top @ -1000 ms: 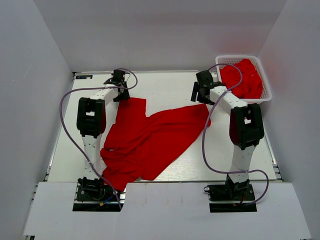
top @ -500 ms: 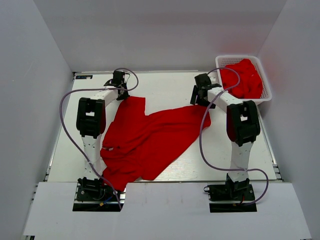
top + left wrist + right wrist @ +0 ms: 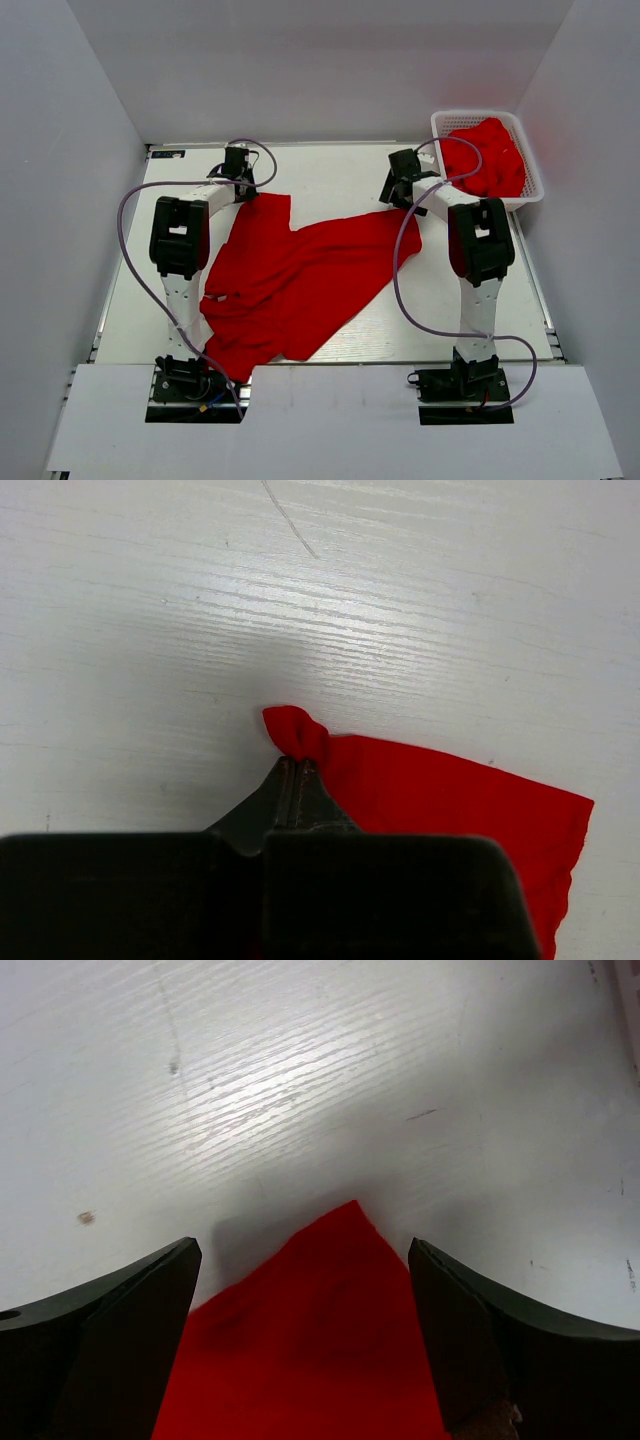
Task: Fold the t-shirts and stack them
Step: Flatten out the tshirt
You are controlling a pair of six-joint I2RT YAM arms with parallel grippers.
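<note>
Table (image 3: 150, 580), t-shirt corner (image 3: 297, 732) in left hand (image 3: 291, 768)

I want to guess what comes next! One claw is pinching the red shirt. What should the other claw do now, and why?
Probably the right gripper should close on the shirt corner. Its jaws stand open with that pointed corner lying between them, while the left gripper is already shut on another corner.

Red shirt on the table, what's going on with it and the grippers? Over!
Left gripper shut on a far corner of the shirt. Right gripper open, straddling another far corner. Basket of more shirts sits apart, far right.
</note>
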